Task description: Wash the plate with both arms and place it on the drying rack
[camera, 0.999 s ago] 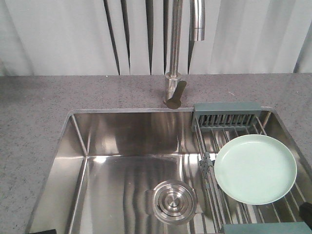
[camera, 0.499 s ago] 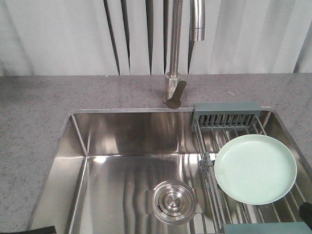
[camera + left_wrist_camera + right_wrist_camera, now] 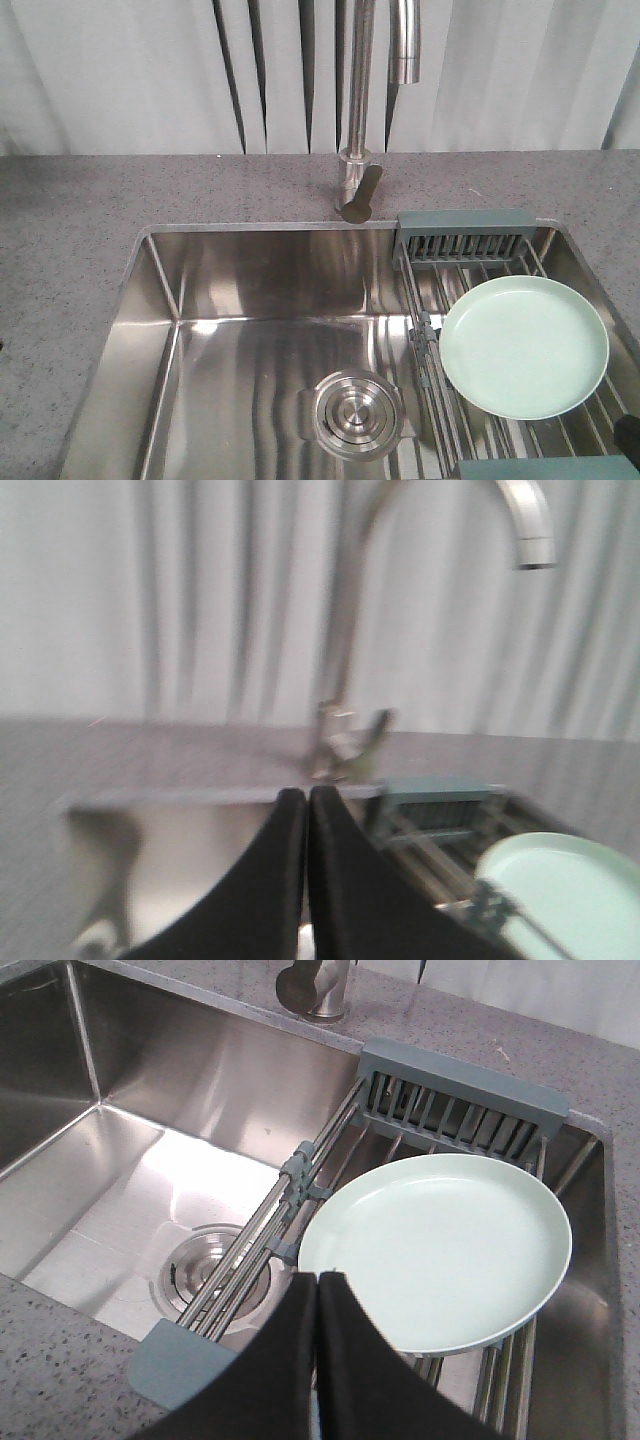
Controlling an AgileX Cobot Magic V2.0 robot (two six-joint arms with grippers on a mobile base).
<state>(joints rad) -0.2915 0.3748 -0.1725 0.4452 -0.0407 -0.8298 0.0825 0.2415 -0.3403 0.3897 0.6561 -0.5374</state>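
The pale mint-green plate (image 3: 524, 346) lies flat on the wire drying rack (image 3: 460, 243) across the right side of the sink. The right wrist view has the plate (image 3: 440, 1250) just beyond my right gripper (image 3: 316, 1278), which is shut and holds nothing, its tips near the plate's near-left rim. The rack (image 3: 460, 1110) runs under it. My left gripper (image 3: 306, 794) is shut and empty, raised out of the front view, with the plate (image 3: 570, 900) at its lower right. Only a dark bit of an arm (image 3: 628, 432) shows in the front view.
A tall steel faucet (image 3: 372, 100) with its lever stands behind the steel sink basin (image 3: 250, 330). A round drain strainer (image 3: 357, 413) sits in the basin floor. Grey speckled counter (image 3: 70, 230) surrounds the sink, with pale curtains behind.
A dark piece at the lower left edge of the front view has withdrawn out of sight. The plate and rack have not moved.
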